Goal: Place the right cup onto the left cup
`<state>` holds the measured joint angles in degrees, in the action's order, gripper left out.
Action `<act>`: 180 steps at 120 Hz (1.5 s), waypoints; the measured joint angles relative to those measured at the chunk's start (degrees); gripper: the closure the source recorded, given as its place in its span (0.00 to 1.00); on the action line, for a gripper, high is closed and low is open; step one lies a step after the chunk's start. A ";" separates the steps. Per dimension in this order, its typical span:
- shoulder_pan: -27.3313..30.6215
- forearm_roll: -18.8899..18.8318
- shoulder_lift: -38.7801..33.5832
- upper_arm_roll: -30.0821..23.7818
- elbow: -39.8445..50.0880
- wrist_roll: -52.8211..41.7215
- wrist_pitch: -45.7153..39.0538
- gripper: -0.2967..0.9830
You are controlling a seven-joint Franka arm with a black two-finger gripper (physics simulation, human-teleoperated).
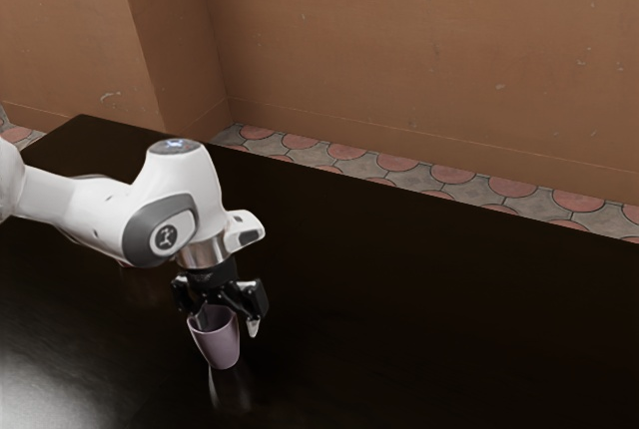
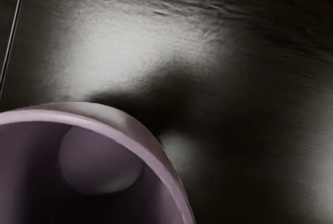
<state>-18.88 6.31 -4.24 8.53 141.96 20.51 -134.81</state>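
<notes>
In the exterior view, a long, nearly black counter (image 1: pixel 419 329) spreads across the lower part of the scene, its polished top throwing back a broad whitish glare near the lower left corner of the view. Its far edge slants down toward the exterior view's right. Beyond it runs a strip of floor (image 1: pixel 457 176) laid with rounded pinkish-red and grey tiles with dark outlines. Behind that rises a plain brown wall (image 1: pixel 399 40), scuffed and chipped in places, with a projecting section at the exterior view's left and a thin line along its foot. The white arm (image 1: pixel 88 208) reaches in from the exterior view's left, and the black claw (image 1: pixel 228 319) points down at the mauve cup (image 1: pixel 222 344). The claw is spread wide, one finger outside the cup, at the side toward the exterior view's right. The cup has its mouth up, with a pale reflection in the counter just below its base; whether the base touches the wood I cannot tell.

In the wrist view, the cup's thick, curved rim and hollow inside are close under the claw, its round bottom visible within. Around it the dark counter shows fine grain and small ripples, a cloudy patch of light and a soft shadow beside the rim.
</notes>
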 joint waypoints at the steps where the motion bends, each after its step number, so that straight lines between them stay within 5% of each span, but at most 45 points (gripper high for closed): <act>1: 0.00 0.00 0.07 0.00 0.00 0.07 -0.08 0.26; 16: 0.02 0.02 0.76 0.00 0.01 1.10 -1.03 0.33; 40: 0.04 0.05 1.09 0.00 0.56 2.67 -1.73 0.65; 63: 0.59 -0.02 1.24 0.06 0.94 4.03 -1.97 0.78; 104: 0.50 -1.27 0.19 0.08 0.44 5.98 -0.85 0.83; 152: 11.44 -15.72 -2.71 3.40 -15.49 7.77 14.96 0.84; 180: 17.30 -20.35 3.55 4.41 -24.94 7.27 18.82 0.84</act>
<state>-1.58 -14.04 -0.69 12.94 117.02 27.78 -115.99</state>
